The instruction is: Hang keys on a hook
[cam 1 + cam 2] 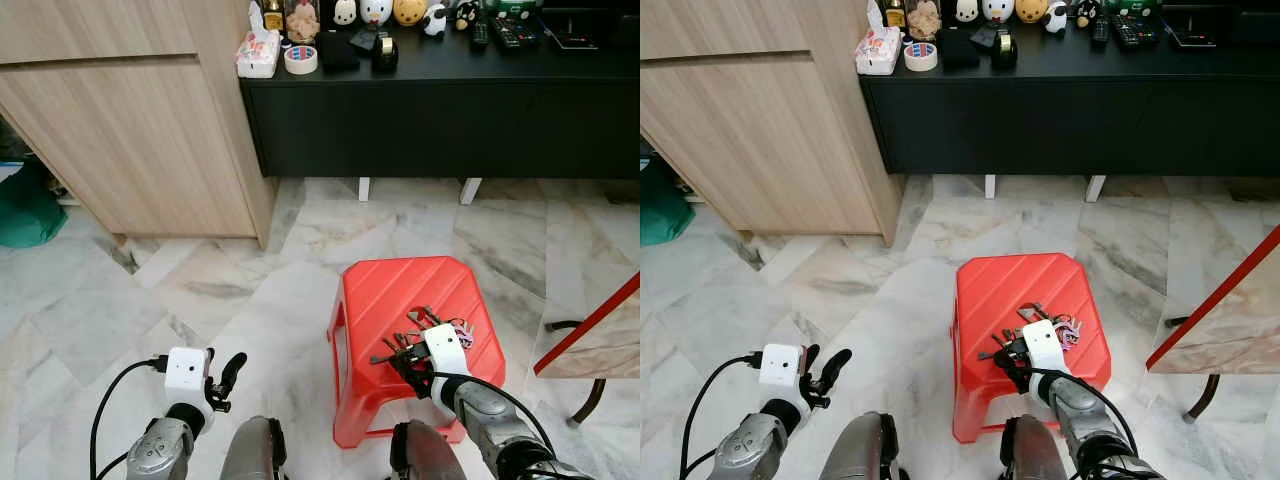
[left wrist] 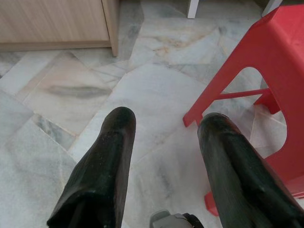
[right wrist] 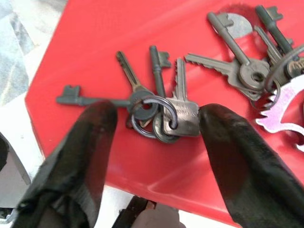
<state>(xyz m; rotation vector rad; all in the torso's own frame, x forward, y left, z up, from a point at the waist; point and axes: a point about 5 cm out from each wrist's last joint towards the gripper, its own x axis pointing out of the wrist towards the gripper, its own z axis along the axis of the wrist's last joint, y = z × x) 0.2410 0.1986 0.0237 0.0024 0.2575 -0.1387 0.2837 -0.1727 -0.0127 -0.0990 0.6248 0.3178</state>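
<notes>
Left gripper (image 2: 164, 137): hung low over the marble floor (image 1: 150, 300) beside the stool's leg; fingers (image 2: 102, 166) spread apart, nothing between them.
Wooden cabinet (image 1: 130, 130): stood at the far left, its top cut off by the frame.
Black sideboard (image 1: 440, 110): along the back wall; its surface carried a tape roll (image 1: 300, 59), a tissue pack (image 1: 258, 52), small figurines and remotes, the figurines cut off by the frame.
Red stool (image 1: 400, 290): plastic, in front of the sideboard; its surface carried all the keys.
Nearer key bunch (image 3: 152, 107): lay flat on the stool's near part, on a dark ring; blades fanned away from the gripper, one long key lying crosswise toward the stool's left edge.
Right gripper (image 3: 154, 116): low over the stool, fingers (image 3: 228, 152) parted to either side of the nearer bunch's ring, not closed on it; contact with the keys hard to judge.
Farther key bunch (image 3: 256, 61): just beyond, partly cut off by the frame, beside a pale pink tag (image 3: 282, 111).
</notes>
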